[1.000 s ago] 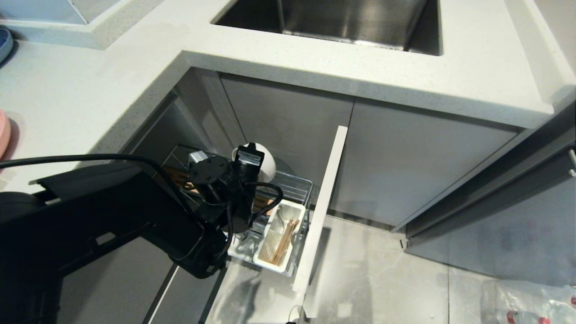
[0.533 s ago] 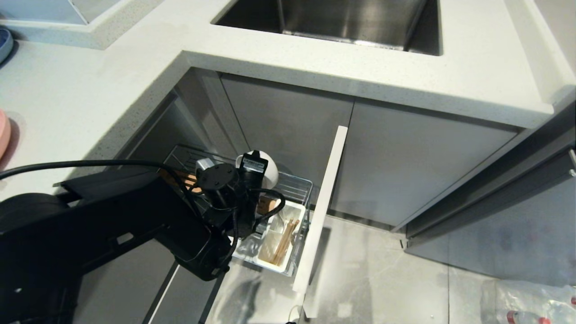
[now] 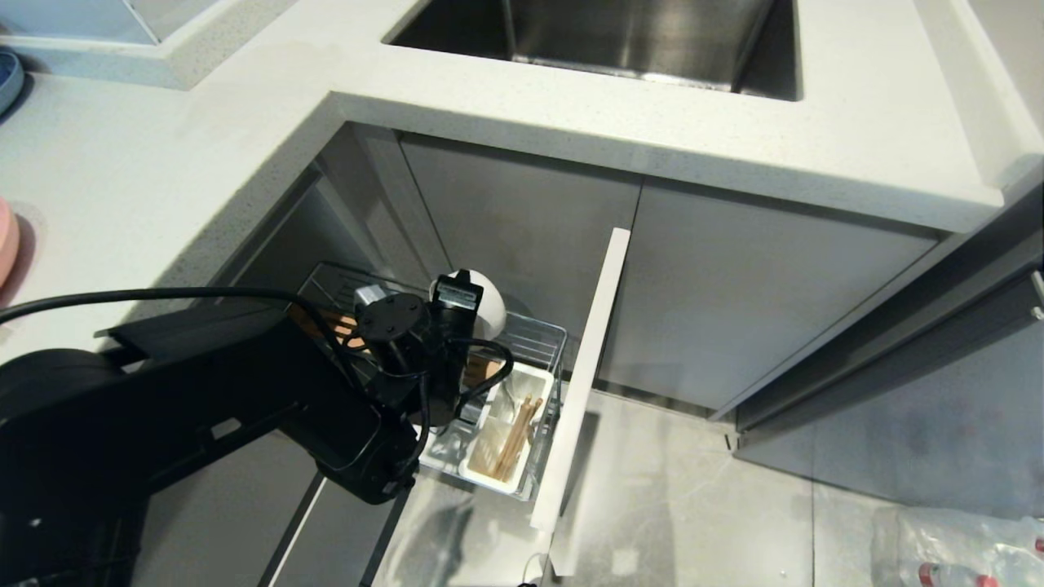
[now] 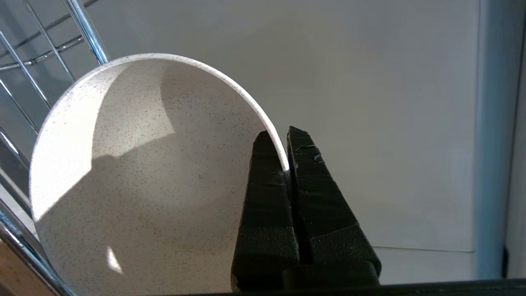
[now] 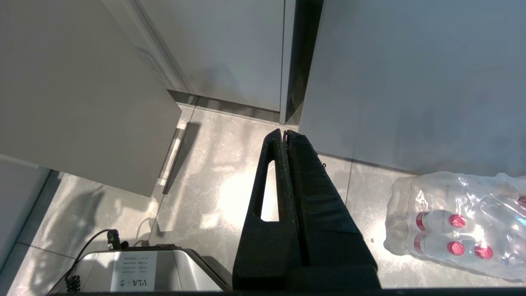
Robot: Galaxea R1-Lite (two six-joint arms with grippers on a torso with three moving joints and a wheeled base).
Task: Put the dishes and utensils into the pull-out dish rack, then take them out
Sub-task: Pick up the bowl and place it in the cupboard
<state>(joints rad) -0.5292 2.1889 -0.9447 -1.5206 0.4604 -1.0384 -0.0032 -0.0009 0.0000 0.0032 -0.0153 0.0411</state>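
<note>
A pale speckled tabletop (image 3: 147, 163) runs in an L across the far side, with a stainless steel sink (image 3: 620, 37) sunk into it at the far middle. Below it stand grey cabinet doors (image 3: 734, 302). A blue-grey plate (image 3: 6, 77) shows at the far left edge. The floor (image 3: 677, 505) is grey marbled tile. On it at the near right lies a plastic-wrapped pack of red-capped bottles (image 5: 456, 222).

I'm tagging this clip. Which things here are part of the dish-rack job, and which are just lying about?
Job:
- white bowl, rim pinched by left end effector
- chopsticks
- white caddy
- wire dish rack

Lying about:
- bottled water pack
- sink
- right end effector, parked
</note>
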